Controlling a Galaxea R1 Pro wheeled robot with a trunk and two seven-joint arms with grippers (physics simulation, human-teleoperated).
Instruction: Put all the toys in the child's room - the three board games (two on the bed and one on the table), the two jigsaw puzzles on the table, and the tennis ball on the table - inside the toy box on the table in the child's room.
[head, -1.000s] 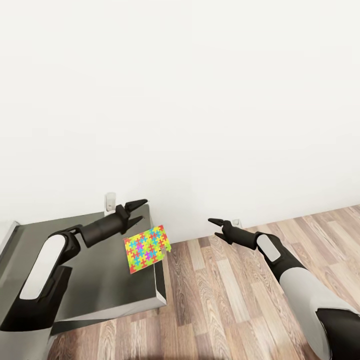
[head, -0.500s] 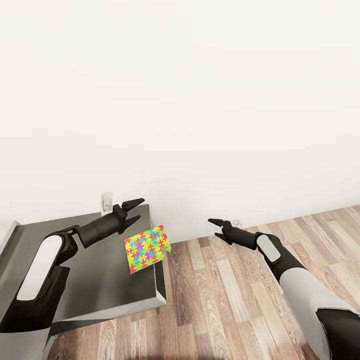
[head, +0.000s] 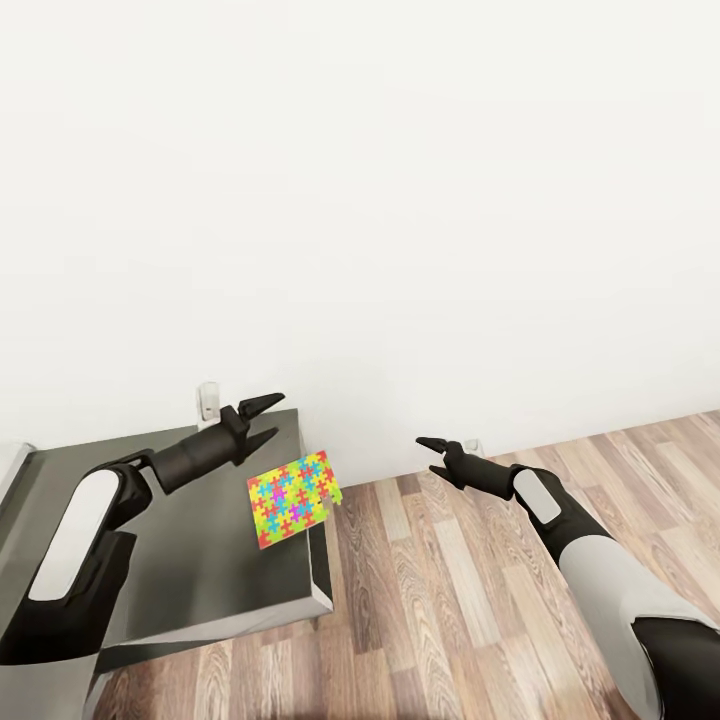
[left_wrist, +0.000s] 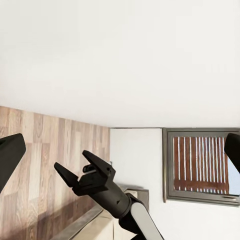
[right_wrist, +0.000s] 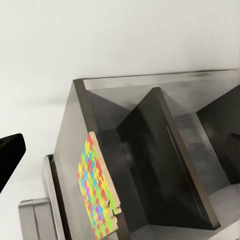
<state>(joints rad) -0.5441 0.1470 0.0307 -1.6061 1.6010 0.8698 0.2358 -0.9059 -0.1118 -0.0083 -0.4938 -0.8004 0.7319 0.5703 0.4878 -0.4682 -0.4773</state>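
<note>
I see a jigsaw puzzle (head: 293, 497) in yellow, pink, green, blue and orange on a dark grey desk (head: 190, 560), beside brown wood-plank floor (head: 470, 610) and a white wall (head: 400, 200).

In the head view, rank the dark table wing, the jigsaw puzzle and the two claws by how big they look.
1. Dark table wing, by far the largest.
2. Jigsaw puzzle, lying at the wing's far right edge and overhanging it.
3. Left claw and right claw: both open and much alike in apparent size, so I won't rank them.
</note>
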